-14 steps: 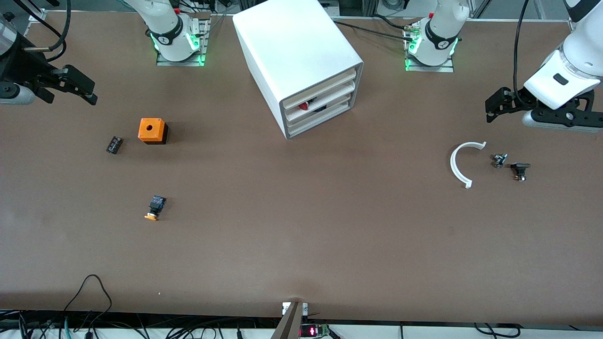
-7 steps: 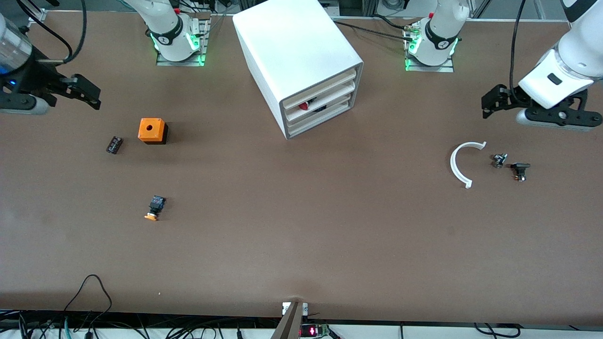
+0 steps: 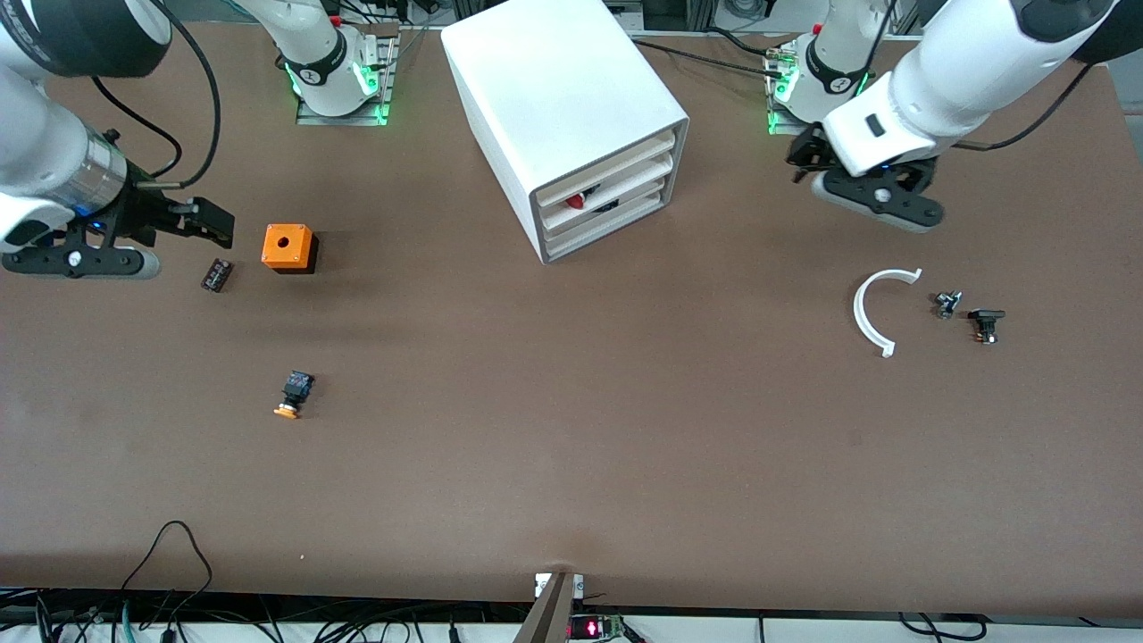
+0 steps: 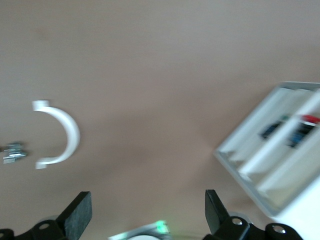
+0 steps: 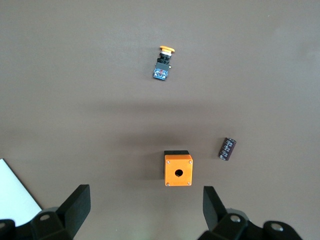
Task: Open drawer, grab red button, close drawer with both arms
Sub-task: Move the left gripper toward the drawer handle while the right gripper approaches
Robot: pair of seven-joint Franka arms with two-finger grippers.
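1. I judge the step in hand to be opening the drawer point(image 3: 600, 195), the second tray down in the cabinet point(image 3: 558, 98), not yet pulled out. The button point(image 3: 577, 201) lies inside it, its red cap showing through the front gap.
2. My left gripper point(image 3: 804, 159) hangs spread and empty over bare table toward the left arm's end from the cabinet; I'd bring it square to the drawer front and pull straight.
3. My right gripper point(image 3: 210, 223), spread and empty, hangs just beside the orange box point(image 3: 287, 247), toward the right arm's end from the cabinet.
4. Count: one cabinet, three trays, two arms, one red button, one orange-capped button point(image 3: 293, 395).
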